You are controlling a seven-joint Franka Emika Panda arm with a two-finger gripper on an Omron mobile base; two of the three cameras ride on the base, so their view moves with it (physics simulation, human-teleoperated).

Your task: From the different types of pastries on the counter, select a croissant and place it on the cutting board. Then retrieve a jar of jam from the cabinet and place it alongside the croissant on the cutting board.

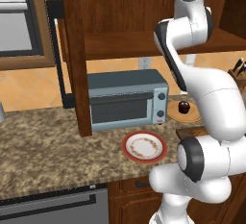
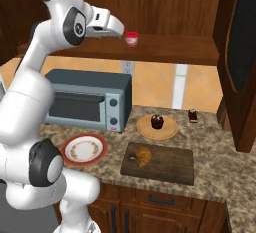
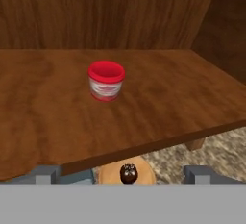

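I see the dark reddish-brown cabinet (image 2: 165, 7) across the top of my right base view, its shelf (image 2: 165, 49) running over the speckled granite counter (image 2: 210, 152). My white arm (image 2: 30, 92) rises at the left and reaches up to shelf height. Below the shelf sits a grey toaster oven (image 2: 87, 99). On the counter in front lies the dark cutting board (image 2: 167, 164), with the croissant (image 2: 143, 155) resting on its left part, near the hole. Left of the board is a red-rimmed plate (image 2: 84, 149); behind the board a round tan plate (image 2: 167, 129) carries the dark cupcake (image 2: 157, 121). The gripper (image 2: 120, 31) points at the jar of jam (image 2: 131, 38), which stands upright on the shelf just beyond it, untouched. In my hand view the jar is centred ahead, the finger tips (image 3: 197, 172) spread wide apart, holding nothing.
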